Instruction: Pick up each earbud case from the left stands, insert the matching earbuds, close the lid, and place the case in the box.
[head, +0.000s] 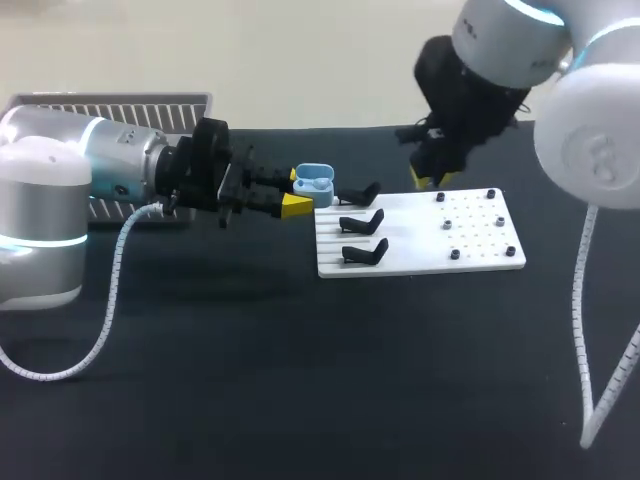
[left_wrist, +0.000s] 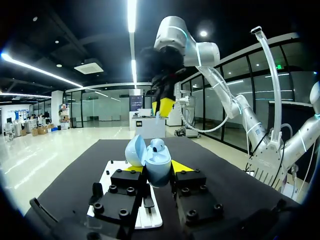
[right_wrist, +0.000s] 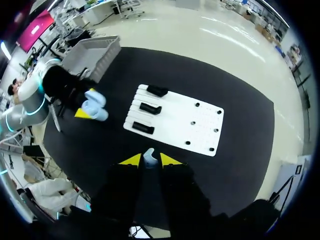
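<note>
Holding case (head: 314, 183) lid-open in left gripper (head: 299, 193), pinched from both sides, off the table just left of board (head: 480, 238). Right gripper (right_wrist: 150, 160) nipped on one earbud (right_wrist: 149, 157). Likely light, hard, slick: grip body, not lid. Count: one case, three bare stands (head: 362, 222), one box (head: 120, 105).

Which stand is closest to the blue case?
The stand farthest from the robot; the case, in the left gripper, is beside it, the other two lie farther off.
</note>
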